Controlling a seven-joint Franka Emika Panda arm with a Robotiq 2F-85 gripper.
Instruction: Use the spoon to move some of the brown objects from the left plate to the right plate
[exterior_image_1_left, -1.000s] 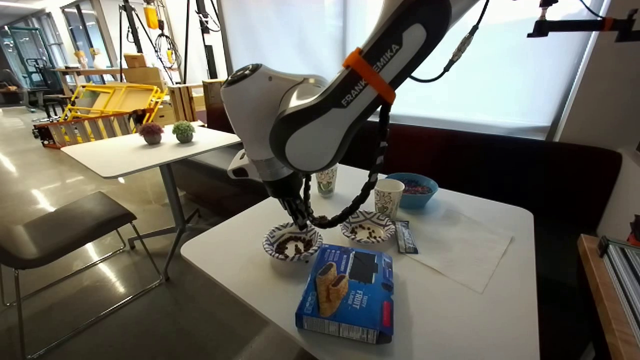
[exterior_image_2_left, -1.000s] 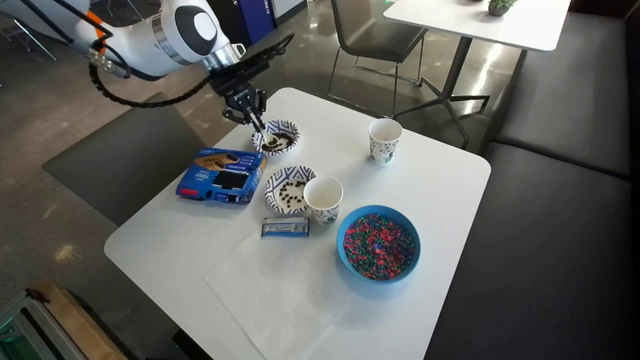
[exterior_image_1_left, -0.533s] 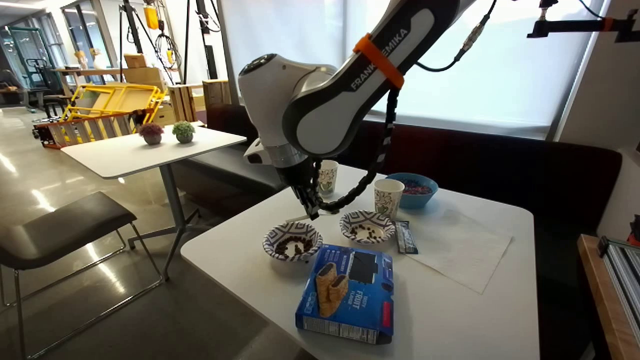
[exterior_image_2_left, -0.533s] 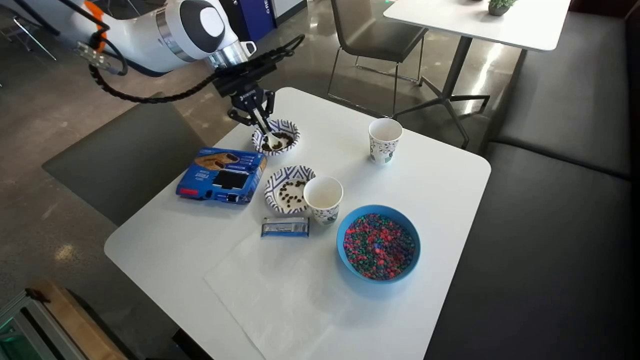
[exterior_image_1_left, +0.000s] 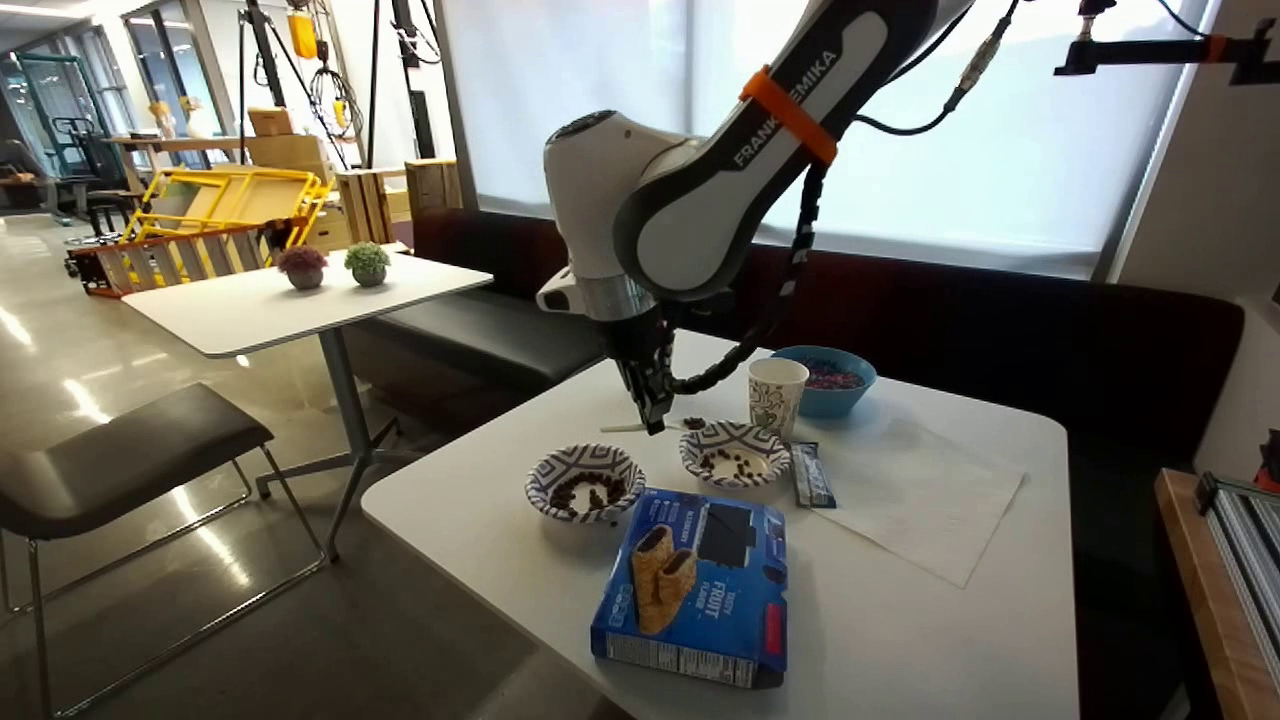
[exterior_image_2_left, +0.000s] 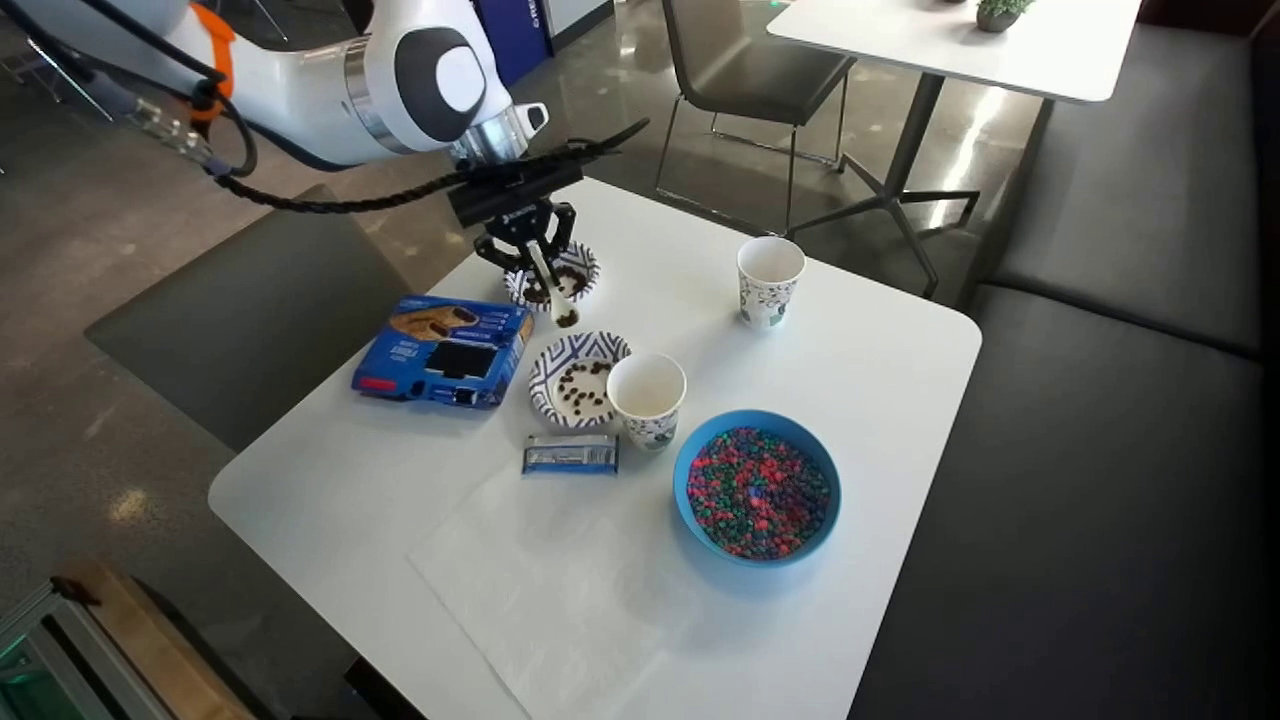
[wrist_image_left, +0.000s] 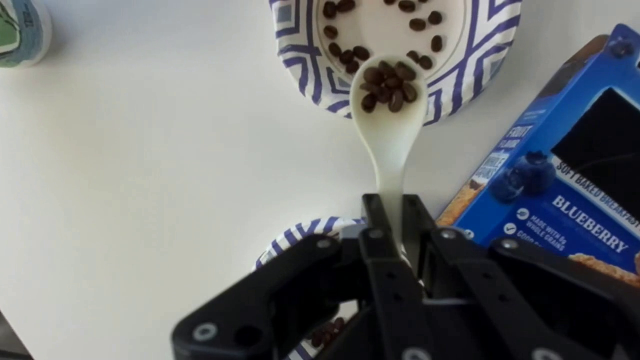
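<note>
Bright light is let in through the window blind (exterior_image_1_left: 960, 150), which is washed nearly white, while the bench back (exterior_image_1_left: 950, 330) is left almost black. The floor (exterior_image_1_left: 60, 300) is streaked with glare, and soft shadows are cast on the tabletop (exterior_image_2_left: 850, 370).

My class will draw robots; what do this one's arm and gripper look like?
The Franka Emika Panda arm is white and black, smoothly rounded, with a silver collar. An orange strap crosses white lettering including "EMIKA"; a ridged black cable loops alongside. The Robotiq gripper is black and angular, with slim fingers and pale round screw heads.
</note>
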